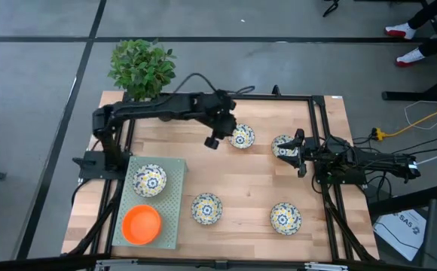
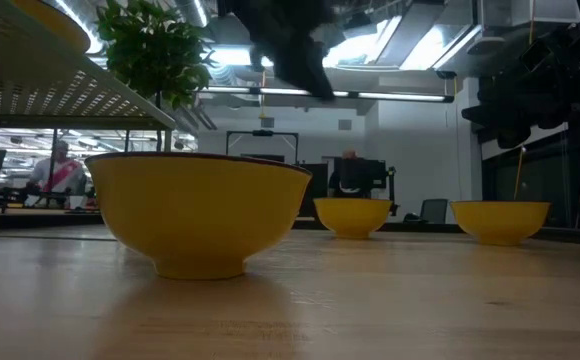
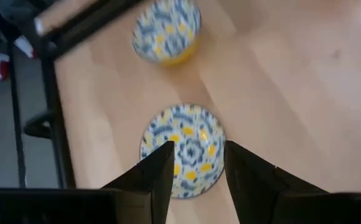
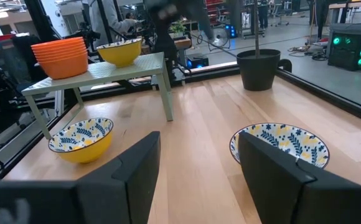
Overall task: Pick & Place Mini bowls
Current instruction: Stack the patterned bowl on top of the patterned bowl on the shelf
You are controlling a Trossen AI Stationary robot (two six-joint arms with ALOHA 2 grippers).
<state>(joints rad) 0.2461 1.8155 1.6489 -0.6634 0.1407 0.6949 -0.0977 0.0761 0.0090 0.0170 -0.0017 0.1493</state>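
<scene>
We note five small round floral bowls, white inside with blue-and-yellow pattern, and a stack of plain orange bowls [image 1: 142, 224]: one floral bowl [image 1: 149, 180] and the orange stack sit on the pale green perforated shelf [image 1: 175, 205] at the left of the light wooden bench [image 1: 241, 184], two more [image 1: 206, 208] [image 1: 285, 217] lie right of the shelf, and two [image 1: 242, 136] [image 1: 283, 145] lie farther back, toward the black plant pot [image 4: 258, 70]. We see the left end effector [image 3: 196, 168] over the back bowl nearer the shelf, fingers parted and holding nothing. The right end effector [image 4: 196, 163] is at the other back bowl, fingers wide apart and empty.
</scene>
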